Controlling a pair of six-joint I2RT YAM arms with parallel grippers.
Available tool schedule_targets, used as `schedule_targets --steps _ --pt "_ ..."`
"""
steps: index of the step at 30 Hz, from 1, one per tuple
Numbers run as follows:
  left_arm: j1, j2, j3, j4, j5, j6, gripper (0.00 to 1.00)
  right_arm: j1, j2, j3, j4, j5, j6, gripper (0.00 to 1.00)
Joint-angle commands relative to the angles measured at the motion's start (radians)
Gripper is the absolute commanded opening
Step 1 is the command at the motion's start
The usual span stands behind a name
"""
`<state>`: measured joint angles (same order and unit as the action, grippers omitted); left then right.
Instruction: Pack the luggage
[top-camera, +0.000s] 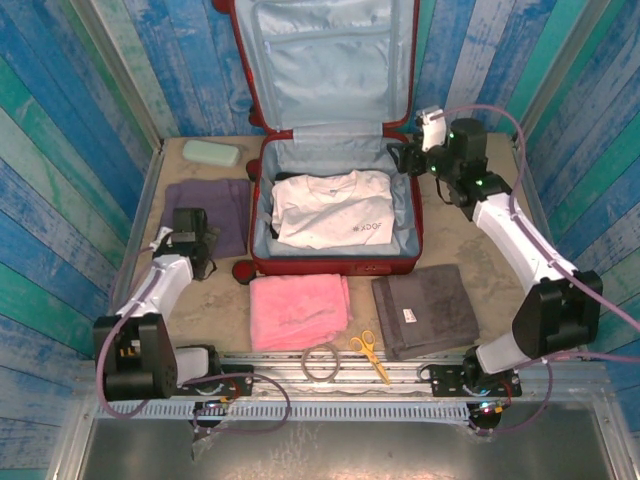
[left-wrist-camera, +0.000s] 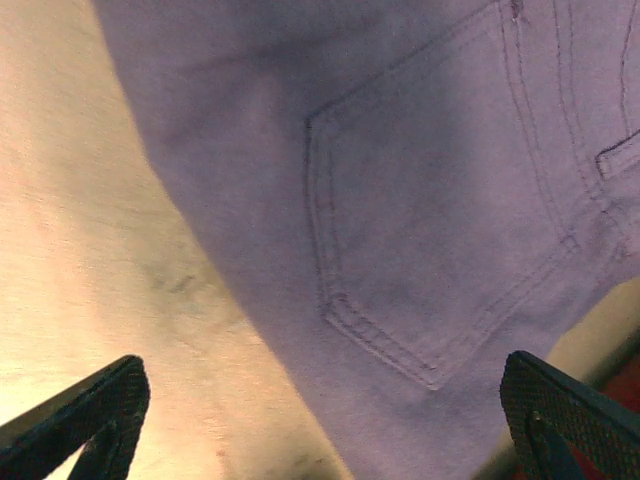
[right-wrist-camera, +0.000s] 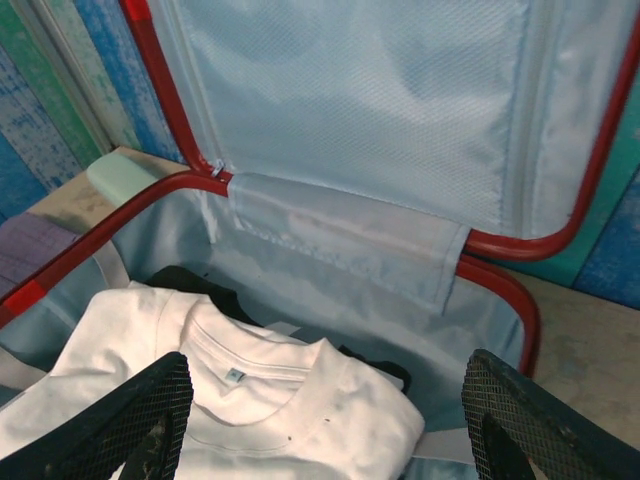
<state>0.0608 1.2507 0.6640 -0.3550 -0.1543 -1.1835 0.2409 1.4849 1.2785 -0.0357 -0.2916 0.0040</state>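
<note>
Luggage (top-camera: 335, 266): open at mid-surface (top-camera: 465, 235), red shell flat, lid standing up at the far side.

Near edge: yellow scissors (top-camera: 370, 352) just beside a grey ring (top-camera: 321, 362).

Next row back: pink towel (top-camera: 298, 310) and grey towel (top-camera: 425, 312), both folded, just in front of the luggage.

Left pincer (left-wrist-camera: 322, 368): spread wide, holding nothing, over the purple jeans (left-wrist-camera: 400, 200) left of the luggage.

Inside the shell: white T-shirt (top-camera: 333, 208), folded flat.

Right pincer (right-wrist-camera: 327, 365): spread, empty, at the shell's far right corner, above the shirt collar.

Far left: mint pouch (top-camera: 211, 153).
</note>
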Motion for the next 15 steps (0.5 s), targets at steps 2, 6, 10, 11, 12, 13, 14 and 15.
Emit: schedule_targets --steps 2,6,10,11,12,13,14,15 --pt "0.033 0.064 -0.082 0.218 0.134 -0.143 0.94 -0.023 -0.054 -0.032 0.035 0.0 -0.015 0.73" --pt "0.039 0.119 -0.113 0.272 0.146 -0.206 0.95 -0.034 -0.057 -0.048 0.034 -0.003 -0.013 0.73" --pt "0.04 0.074 -0.156 0.262 0.087 -0.257 0.96 -0.037 -0.058 -0.06 0.027 -0.003 -0.012 0.73" --pt "0.038 0.06 -0.17 0.262 0.067 -0.265 0.96 -0.037 -0.06 -0.063 0.026 -0.003 -0.012 0.73" --pt "0.042 0.046 -0.183 0.265 0.049 -0.27 0.96 -0.037 -0.061 -0.066 0.025 -0.001 -0.012 0.73" --pt "0.047 0.04 -0.194 0.275 0.037 -0.274 0.96 -0.037 -0.063 -0.067 0.025 0.0 -0.012 0.73" --pt "0.054 0.045 -0.202 0.284 0.035 -0.276 0.97 -0.036 -0.064 -0.068 0.024 0.002 -0.011 0.73" --pt "0.065 0.058 -0.211 0.297 0.041 -0.283 0.97 -0.037 -0.064 -0.069 0.022 0.002 -0.012 0.73"
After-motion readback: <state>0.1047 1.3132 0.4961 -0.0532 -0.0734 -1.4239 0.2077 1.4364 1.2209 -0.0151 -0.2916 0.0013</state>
